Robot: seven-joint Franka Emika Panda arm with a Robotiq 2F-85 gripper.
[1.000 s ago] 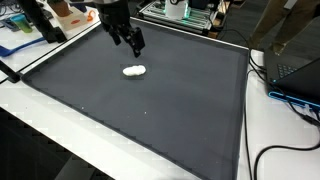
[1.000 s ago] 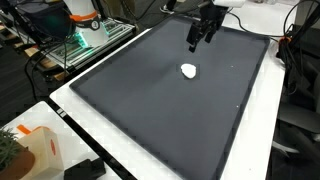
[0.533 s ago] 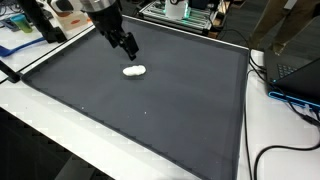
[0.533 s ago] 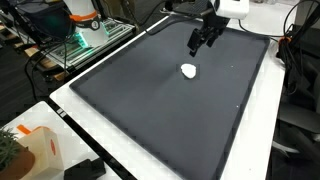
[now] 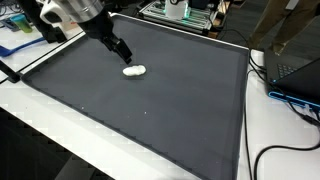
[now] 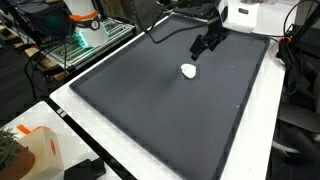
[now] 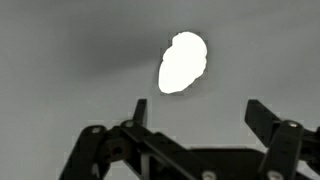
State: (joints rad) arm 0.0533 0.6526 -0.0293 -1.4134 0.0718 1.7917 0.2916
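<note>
Gripper (image 5: 122, 50): I had its jaws apart, empty.
Lump (image 7: 183, 62): white, lay just ahead, untouched, on the mat (image 5: 180, 110).

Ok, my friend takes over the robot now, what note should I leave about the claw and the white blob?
Gripper: open, empty, hovering over the dark mat just beside the white blob, apart from it.
White blob: lying on the mat; in the wrist view it sits ahead of the open jaws.
Done: nothing grasped.
Left: the blob is not yet touched or gripped.
</note>
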